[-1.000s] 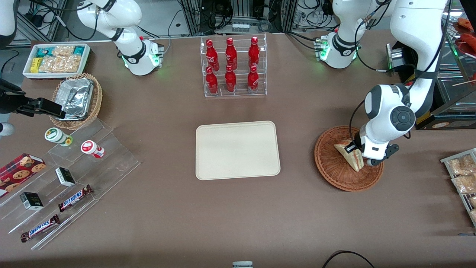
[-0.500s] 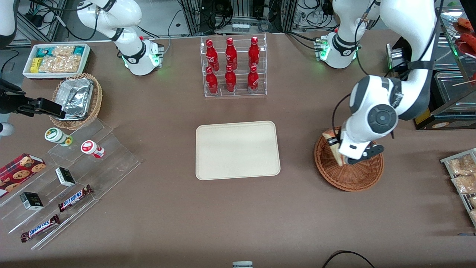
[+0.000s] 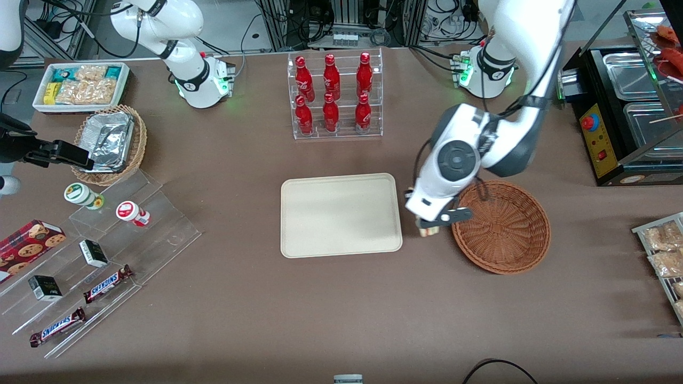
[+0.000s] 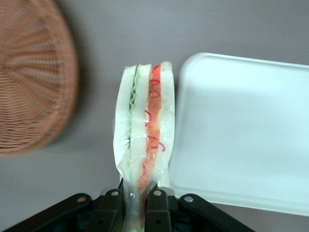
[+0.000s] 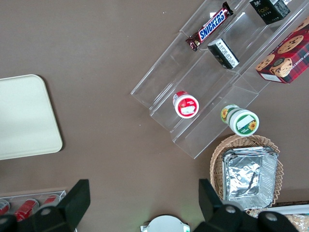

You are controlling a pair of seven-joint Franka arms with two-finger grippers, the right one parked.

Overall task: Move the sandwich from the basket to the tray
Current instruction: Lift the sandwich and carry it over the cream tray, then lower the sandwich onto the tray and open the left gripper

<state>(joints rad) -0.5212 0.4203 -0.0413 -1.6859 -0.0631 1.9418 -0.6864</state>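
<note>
The gripper point(image 4: 133, 203) hangs above the bare desk point(image 3: 427, 277) with its fingers point(image 4: 112, 205) clamped on the sandwich point(image 4: 144, 140) — the basket point(image 3: 501, 226) just beside them, the tray point(image 3: 340, 214) close alongside — nothing between fingers and tray rim.

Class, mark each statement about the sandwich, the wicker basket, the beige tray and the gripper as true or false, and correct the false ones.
1. The triangular wedge sandwich lies in the round reddish-brown wicker basket. False: it is out of the basket, held above the table.
2. The left arm's gripper is shut on the sandwich. True.
3. The sandwich rests on the flat cream-beige rectangular tray. False: it hangs between tray and basket, beside the tray's edge.
4. The basket holds nothing. True.
5. The tray carries red bottles. False: the tray is bare; the red bottles stand in a clear rack.
</note>
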